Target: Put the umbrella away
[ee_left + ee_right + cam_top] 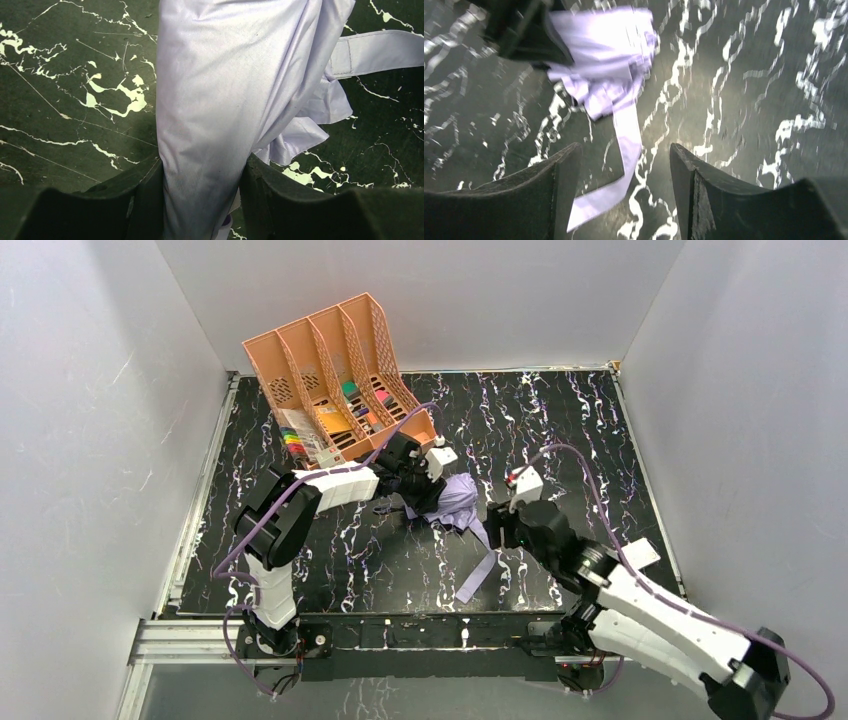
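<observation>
Bundled lavender umbrella (458, 498) lying near the middle of the black marbled worktop (600, 440), a little toward its far edge and just in front of the peach file organiser (330, 370) that occupies the far-left corner. The left fingers (145, 197) are closed on the folded fabric, which fills the gap between them. The umbrella's long strap (478, 575) trails from the bundle toward the near edge. The right fingers (549, 192) are spread wide and hold nothing. They hang over the strap just right of the bundle. This wrist view is blurred, but the fingers do not touch the strap.
</observation>
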Robot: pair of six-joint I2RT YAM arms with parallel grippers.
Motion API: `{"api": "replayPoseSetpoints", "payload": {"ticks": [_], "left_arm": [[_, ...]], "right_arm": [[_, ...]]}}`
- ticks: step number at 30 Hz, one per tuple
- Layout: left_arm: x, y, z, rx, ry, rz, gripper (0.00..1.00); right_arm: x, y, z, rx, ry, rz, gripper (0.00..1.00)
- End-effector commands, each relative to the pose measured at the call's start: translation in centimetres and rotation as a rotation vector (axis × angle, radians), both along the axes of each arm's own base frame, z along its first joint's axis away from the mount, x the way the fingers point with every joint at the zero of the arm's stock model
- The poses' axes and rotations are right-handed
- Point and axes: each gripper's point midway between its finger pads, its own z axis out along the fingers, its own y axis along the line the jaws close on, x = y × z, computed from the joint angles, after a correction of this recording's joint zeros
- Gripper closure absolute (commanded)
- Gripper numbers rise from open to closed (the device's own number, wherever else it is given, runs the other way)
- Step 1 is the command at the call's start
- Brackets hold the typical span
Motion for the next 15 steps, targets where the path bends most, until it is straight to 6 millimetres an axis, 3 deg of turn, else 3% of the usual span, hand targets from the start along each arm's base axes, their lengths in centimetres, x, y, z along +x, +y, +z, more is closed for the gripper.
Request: {"api": "replayPoseSetpoints", "payload": {"ticks": [1,6,15], "left_arm": [[-1.3,5.3,-4.5,0.231,0.094,0.112,1.00],[-1.1,5.2,-4.2,0.221,0.097,0.137,1.00],[-1.3,5.0,-4.4,0.220,0.118,0.146,1.00]], "right_arm": [[0.4,-1.7,-1.7,-0.059,0.240,-0.163,0.26],[1.2,-2.5,-5.3,-0.025,0.537,-0.161,0.23],[1.3,0.5,-7.7,0.021,0.716,-0.075,0.26]]}}
